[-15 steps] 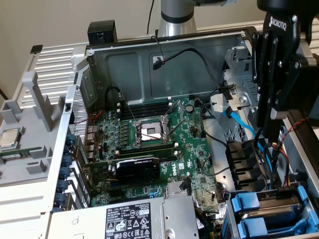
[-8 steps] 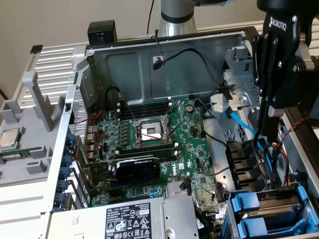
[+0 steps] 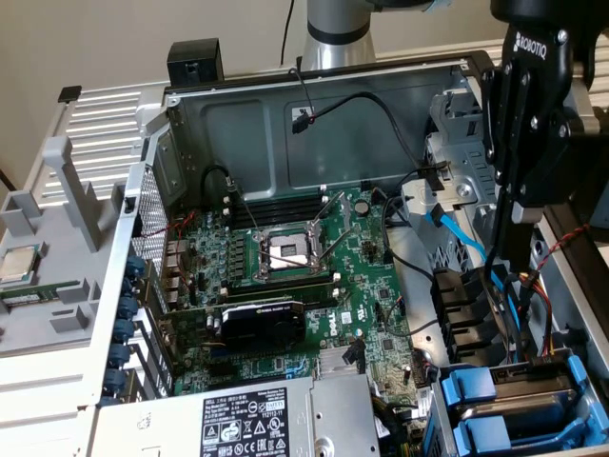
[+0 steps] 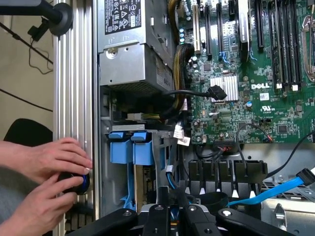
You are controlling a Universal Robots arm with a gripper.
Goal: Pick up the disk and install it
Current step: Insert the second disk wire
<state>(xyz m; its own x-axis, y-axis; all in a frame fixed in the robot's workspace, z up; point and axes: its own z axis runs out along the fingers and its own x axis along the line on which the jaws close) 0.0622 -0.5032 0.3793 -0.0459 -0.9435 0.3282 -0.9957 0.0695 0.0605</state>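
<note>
Two blue carrier fronts (image 3: 495, 405) sit side by side in the drive bay at the open computer case's near right corner, and they appear again in the wrist view (image 4: 132, 147). The disk's metal body is hidden, so I cannot tell which carrier holds it. My black gripper (image 3: 517, 255) hangs above the case's right side, over the cables behind the bay, a short way up from the carriers. Its fingers stand close together with nothing visible between them. In the wrist view the gripper (image 4: 178, 206) points down beside the bay.
A person's hands (image 4: 49, 162) press a black knob with a blue ring (image 4: 78, 183) at the case's outer rail. A grey power supply (image 3: 257, 424) lies beside the bay. Motherboard (image 3: 314, 276), graphics card (image 3: 262, 319), blue cable (image 4: 268, 191) and black cables crowd the case.
</note>
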